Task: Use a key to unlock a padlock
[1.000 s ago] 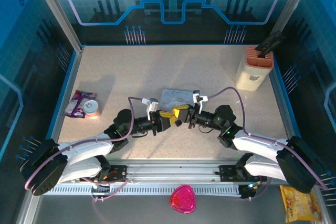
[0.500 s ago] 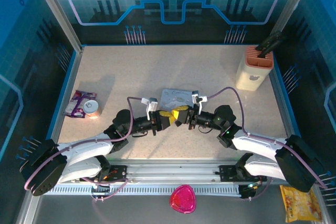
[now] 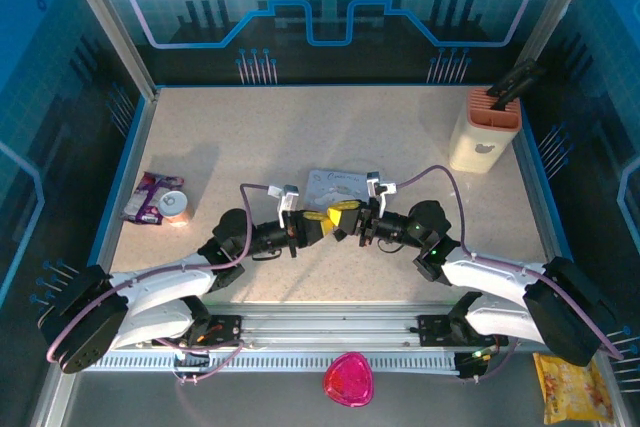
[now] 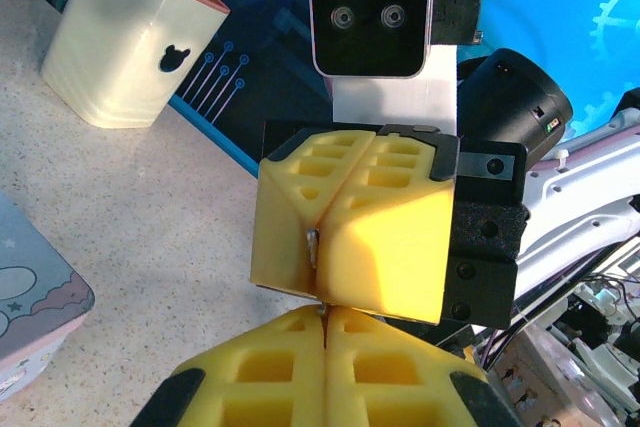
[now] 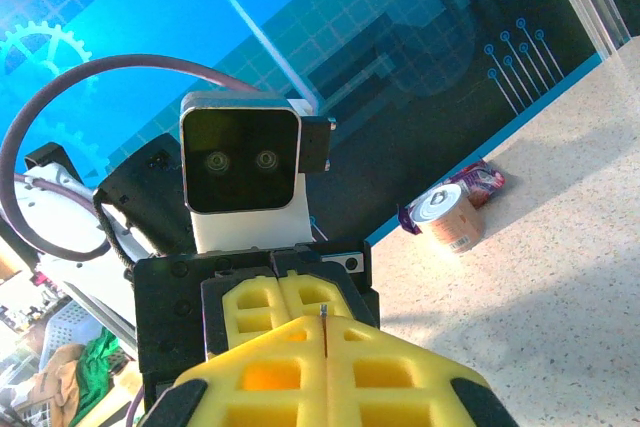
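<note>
Judging the risk first from the top view: the left gripper (image 3: 321, 226) and right gripper (image 3: 341, 218) meet tip to tip just in front of the cartoon tin (image 3: 335, 185). With parts this small, I think a slight angular mismatch could make the key skid off the keyway, twist in the soft pads or drop to the table (image 3: 250, 137). From up here I cannot make out the key or the padlock. In the left wrist view, the left gripper's yellow pads (image 4: 260, 377) are pressed together, with only a tiny metal speck at their seam. I cannot tell whether that speck is the padlock, which I judge to be buried between them. Directly opposite, almost touching, the right gripper's pads are also pressed together and pinch a short grey sliver, the key (image 4: 312, 246). It pokes out of their seam just above the left tips. In the right wrist view, that gripper's pads (image 5: 400, 377) are clamped on the same thin sliver, standing upright in the seam, with the left gripper just beyond. If the clamp is light, pushing in could slide the key back into the foam.
</note>
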Controlling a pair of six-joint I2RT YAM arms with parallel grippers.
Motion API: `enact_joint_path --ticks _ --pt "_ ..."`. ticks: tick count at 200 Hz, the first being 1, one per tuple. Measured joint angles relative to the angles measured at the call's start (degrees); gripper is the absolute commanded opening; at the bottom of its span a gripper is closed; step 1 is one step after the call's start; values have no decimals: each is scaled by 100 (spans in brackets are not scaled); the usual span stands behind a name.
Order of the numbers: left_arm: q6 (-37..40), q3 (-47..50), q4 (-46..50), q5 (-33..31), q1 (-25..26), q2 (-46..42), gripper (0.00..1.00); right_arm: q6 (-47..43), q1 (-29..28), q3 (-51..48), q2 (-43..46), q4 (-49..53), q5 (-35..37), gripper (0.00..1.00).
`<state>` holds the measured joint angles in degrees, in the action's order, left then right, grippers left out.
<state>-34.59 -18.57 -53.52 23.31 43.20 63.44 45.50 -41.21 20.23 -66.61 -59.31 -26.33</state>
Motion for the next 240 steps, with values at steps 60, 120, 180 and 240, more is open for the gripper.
enact_joint_path --ticks 60,120,180,240 --pt "-48 11 -299 -13 0 146 0 -39 -9 0 125 269 264 33" --pt "-409 74 -1237 -76 15 691 0 2 -2 -66 227 223 382 31" --pt "-507 83 -1545 -337 20 824 0 315 127 -457 219 -492 225 37" --pt "-638 83 -1672 -420 22 824 0 468 151 -474 68 -896 160 31"
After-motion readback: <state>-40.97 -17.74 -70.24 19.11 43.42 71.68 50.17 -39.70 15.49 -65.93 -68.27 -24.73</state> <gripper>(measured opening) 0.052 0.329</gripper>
